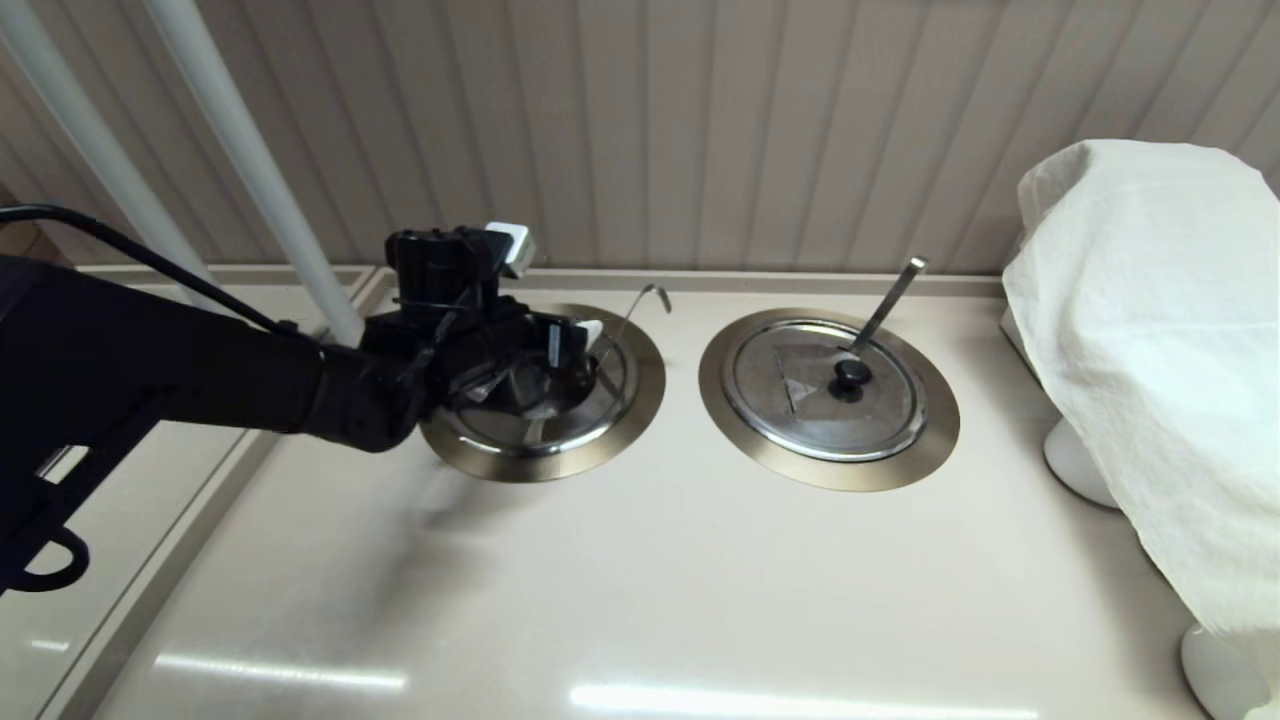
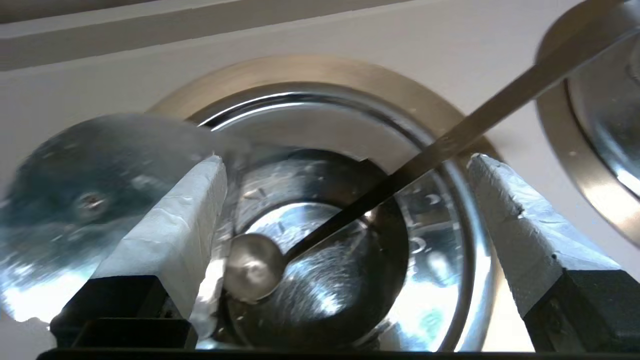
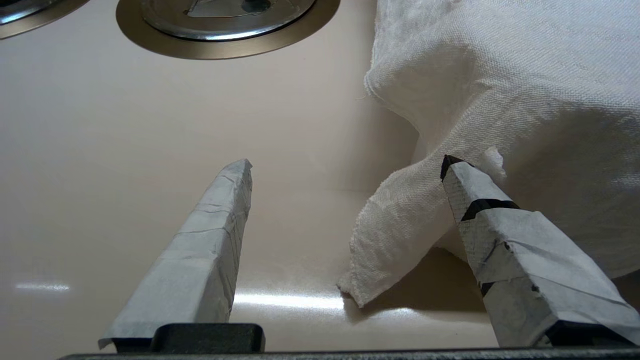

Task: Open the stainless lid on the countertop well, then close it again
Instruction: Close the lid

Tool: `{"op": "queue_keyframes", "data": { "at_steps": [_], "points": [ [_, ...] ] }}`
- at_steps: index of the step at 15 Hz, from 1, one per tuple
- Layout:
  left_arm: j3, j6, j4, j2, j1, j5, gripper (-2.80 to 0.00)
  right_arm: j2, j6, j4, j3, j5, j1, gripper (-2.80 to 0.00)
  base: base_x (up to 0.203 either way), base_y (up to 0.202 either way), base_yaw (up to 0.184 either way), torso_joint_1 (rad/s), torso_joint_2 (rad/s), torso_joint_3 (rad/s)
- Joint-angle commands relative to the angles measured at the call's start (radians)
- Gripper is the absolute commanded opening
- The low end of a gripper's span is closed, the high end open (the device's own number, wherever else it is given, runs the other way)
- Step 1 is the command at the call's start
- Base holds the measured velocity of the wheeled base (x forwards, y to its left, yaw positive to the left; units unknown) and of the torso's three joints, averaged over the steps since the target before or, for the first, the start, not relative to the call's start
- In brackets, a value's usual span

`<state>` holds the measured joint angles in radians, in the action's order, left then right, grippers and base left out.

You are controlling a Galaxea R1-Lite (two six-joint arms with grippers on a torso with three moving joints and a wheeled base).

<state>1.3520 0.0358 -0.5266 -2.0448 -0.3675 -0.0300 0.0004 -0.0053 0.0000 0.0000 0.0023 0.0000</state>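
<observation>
— Left tool [image 2: 345, 160] is over the countertop well [image 1: 640, 400], fingers [image 2: 175, 225] spread wide apart and clamped on nothing.

— Where is the stainless lid?

— Off the hole. In the left wrist view I see the stainless lid [image 2: 90, 200] as a blurred shiny disc at the outer side of one finger, tilted, with a small screw at its centre facing the camera. I cannot tell what is carrying it. From the head view the arm covers most of it.

— And the well itself?

— Uncovered. I look straight down into the shiny pot, and a ladle [image 2: 252, 267] lies with its bowl at the bottom. Its thin handle leans out over the flange at about 1 o'clock and ends in a hook [image 1: 655, 292].

— What else is on the desk?

— On the desk [image 1: 640, 580], at 3 o'clock from the well, a twin lid [image 1: 830, 385] sits flat in its own ring, with a flat bar handle [image 1: 890, 300] sticking out towards 1 o'clock. Further round at 3 o'clock is a white cloth [image 1: 1150, 350] draped over something.

— Right arm?

— Right tool [image 3: 347, 165] hangs low over the desk just beside the cloth, its fingers apart and holding nothing.
</observation>
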Motion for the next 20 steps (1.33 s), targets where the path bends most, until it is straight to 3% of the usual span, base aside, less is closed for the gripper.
{"op": "queue_keyframes", "data": {
  "at_steps": [1,3,4,6,7,9,11,16,20],
  "points": [
    [-0.088,-0.005,-0.024,0.087,0.060,0.003,0.00,0.000,-0.001,0.000,0.000,0.001,0.000,0.00,0.000,0.000,0.000,0.000,0.00,0.000],
    [-0.151,-0.051,-0.084,0.151,0.166,0.007,0.00,0.000,-0.001,0.000,0.000,0.001,0.000,0.00,0.000,0.000,0.000,0.000,0.00,0.000],
    [-0.159,-0.105,-0.102,0.173,0.224,0.015,0.00,0.000,-0.001,0.000,0.000,0.001,0.000,0.00,0.000,0.000,0.000,0.000,0.00,0.000],
    [-0.162,-0.195,-0.045,0.225,0.320,0.076,0.00,0.000,-0.001,0.000,0.000,0.001,0.000,0.00,0.000,0.000,0.000,0.000,0.00,0.000],
    [-0.162,-0.259,0.039,0.254,0.336,0.112,0.00,0.000,-0.001,0.000,0.000,0.001,0.000,0.00,0.000,0.000,0.000,0.000,0.00,0.000],
    [-0.140,-0.441,0.094,0.272,0.346,0.188,0.00,0.000,-0.001,0.000,0.000,0.001,0.000,0.00,0.000,0.000,0.000,0.000,0.00,0.000],
    [-0.121,-0.521,0.170,0.261,0.347,0.216,0.00,0.000,-0.001,0.000,0.000,0.001,0.000,0.00,0.000,0.000,0.000,0.000,0.00,0.000],
    [-0.094,-0.567,0.162,0.107,0.345,0.259,0.00,0.000,-0.001,0.000,0.000,0.001,0.000,0.00,0.000,0.000,0.000,0.000,0.00,0.000],
    [-0.135,-0.563,-0.043,0.029,0.340,0.258,0.00,0.000,-0.001,0.000,0.000,0.001,0.000,0.00,0.000,0.000,0.000,0.000,0.00,0.000]
  ]
}}
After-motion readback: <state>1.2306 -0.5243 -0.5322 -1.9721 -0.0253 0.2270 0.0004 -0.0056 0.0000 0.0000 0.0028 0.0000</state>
